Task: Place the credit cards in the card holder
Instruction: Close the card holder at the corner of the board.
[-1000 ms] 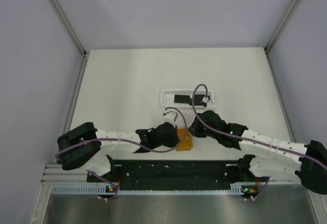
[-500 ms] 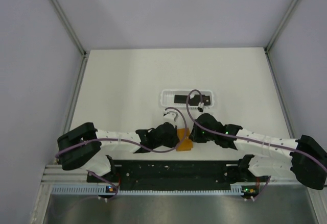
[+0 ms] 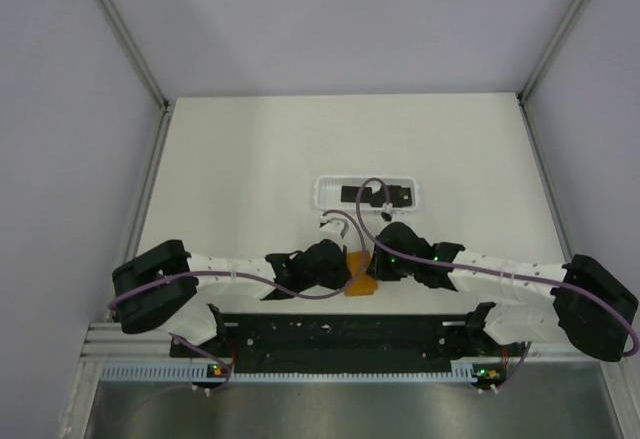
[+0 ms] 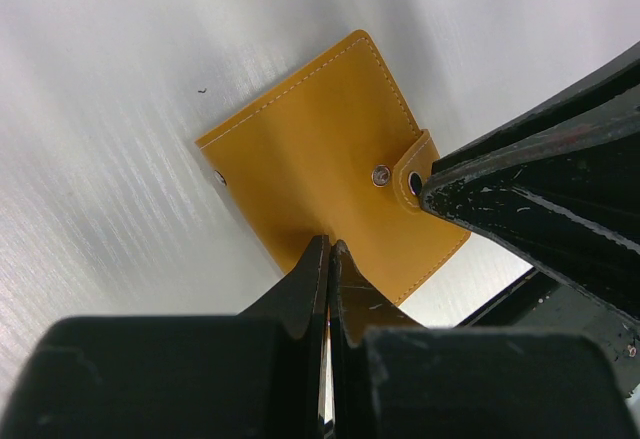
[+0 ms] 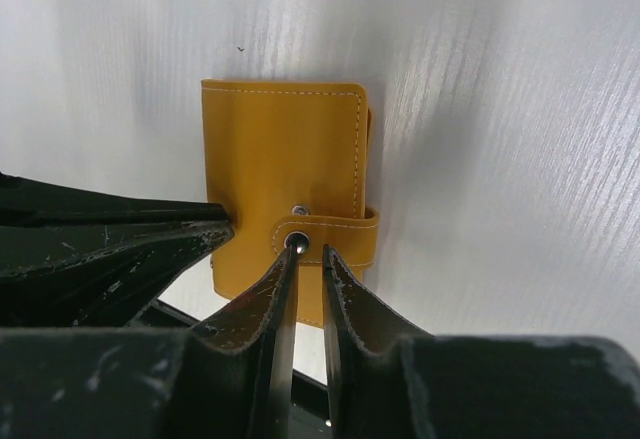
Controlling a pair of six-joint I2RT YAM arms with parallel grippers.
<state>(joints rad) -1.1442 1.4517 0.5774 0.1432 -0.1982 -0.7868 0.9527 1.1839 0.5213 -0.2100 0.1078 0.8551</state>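
Note:
The orange card holder (image 3: 362, 279) lies folded shut on the white table between my two grippers, its tab (image 5: 345, 239) folded over the edge but not snapped. It also shows in the left wrist view (image 4: 320, 159) and the right wrist view (image 5: 280, 149). My left gripper (image 3: 348, 265) (image 4: 328, 247) is shut, its tips resting on the holder's near edge. My right gripper (image 3: 379, 262) (image 5: 309, 251) is open by a narrow gap with nothing between the fingers, its tips at the tab's snap. Dark credit cards (image 3: 353, 194) lie in the white tray (image 3: 322, 191) behind.
The white slotted tray stands just behind the grippers. A black rail (image 3: 340, 334) runs along the near table edge at the arm bases. Grey enclosure walls stand at left, right and back. Each gripper's fingers (image 4: 540, 179) crowd the other's wrist view.
My right gripper has drawn back from the white tray and come down to the card holder's tab. The left gripper and the holder have stayed in place.

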